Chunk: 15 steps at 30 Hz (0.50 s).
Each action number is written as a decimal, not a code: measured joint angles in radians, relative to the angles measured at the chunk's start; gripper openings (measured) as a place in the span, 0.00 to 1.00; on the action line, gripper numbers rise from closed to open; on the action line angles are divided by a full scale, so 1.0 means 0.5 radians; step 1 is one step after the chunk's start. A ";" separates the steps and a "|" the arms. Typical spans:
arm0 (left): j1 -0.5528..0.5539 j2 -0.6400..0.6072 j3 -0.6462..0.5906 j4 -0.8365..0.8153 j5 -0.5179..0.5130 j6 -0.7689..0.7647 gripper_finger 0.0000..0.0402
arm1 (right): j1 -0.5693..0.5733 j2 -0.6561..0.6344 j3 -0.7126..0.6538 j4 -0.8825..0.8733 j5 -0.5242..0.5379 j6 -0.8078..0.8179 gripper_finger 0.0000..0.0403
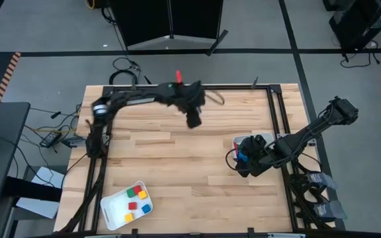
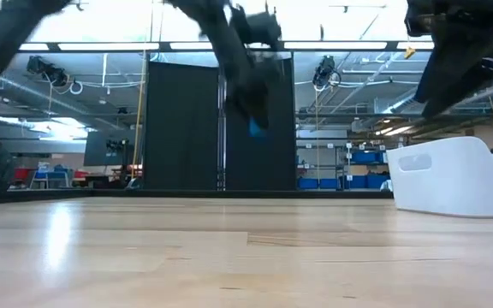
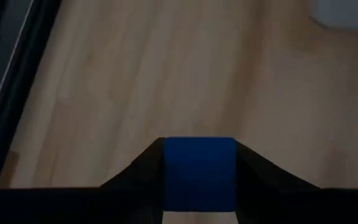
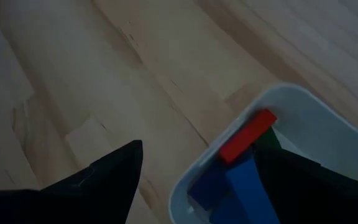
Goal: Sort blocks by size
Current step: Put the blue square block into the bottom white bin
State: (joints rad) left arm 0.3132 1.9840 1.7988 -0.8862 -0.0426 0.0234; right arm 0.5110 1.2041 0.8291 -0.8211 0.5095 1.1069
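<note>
Near tray: by the desk's near-left corner your white tray [image 1: 114, 210] already carries small cubes [image 1: 136, 198], red, green, yellow and blue, so that group looks partly sorted.
Right tray: close to the desk's right edge a second white tray [image 4: 303, 118] holds longer pieces, a red bar [image 4: 247, 135] lying over blue bars [image 4: 238, 186].
Right tool: your right tool [image 1: 246, 160] hangs over that tray's rim with its jaws spread wide, gripping nothing.
Left tool: toward the desk's far edge, lifted well clear of the wood, your left tool [image 3: 197, 186] is clamped on a blue block [image 3: 199, 171].
Progress: no loose blocks show on the bare wood, so this blue one may be among the last awaiting a tray.
</note>
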 joint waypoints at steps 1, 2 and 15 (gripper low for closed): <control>-0.084 -0.094 -0.050 -0.046 -0.045 -0.009 0.34 | 0.001 0.001 0.000 0.025 0.010 -0.021 0.79; -0.176 -0.195 -0.112 -0.068 -0.098 -0.040 0.34 | 0.000 0.001 0.000 0.055 0.022 -0.050 0.79; -1.735 -1.534 -1.500 0.221 -0.519 -1.645 0.34 | -0.061 0.001 0.000 0.525 0.172 -0.680 0.79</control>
State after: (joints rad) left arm -0.5544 1.2167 1.0487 -0.7755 -0.3021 -0.7992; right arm 0.4806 1.2045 0.8291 -0.5588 0.5952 0.7669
